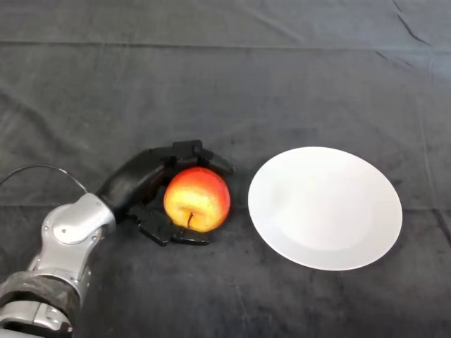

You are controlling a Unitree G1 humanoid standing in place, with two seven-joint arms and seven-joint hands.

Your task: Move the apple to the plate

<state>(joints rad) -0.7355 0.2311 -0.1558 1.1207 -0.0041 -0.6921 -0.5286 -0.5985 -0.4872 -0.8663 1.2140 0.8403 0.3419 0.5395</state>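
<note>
Although the left hand (144,184) has its fingers and thumb curled around the red-yellow apple (197,199), the apple is not on the white plate (325,208) yet; it sits just beside it on the bench (225,84). Carrying and releasing remain.

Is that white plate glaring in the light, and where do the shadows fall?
Head view: the plate is bright but evenly lit, with no sharp glare spot; the apple shows a soft sheen on top; the left hand curled round it is dark against the dark cloth, so shadows there barely show.
</note>
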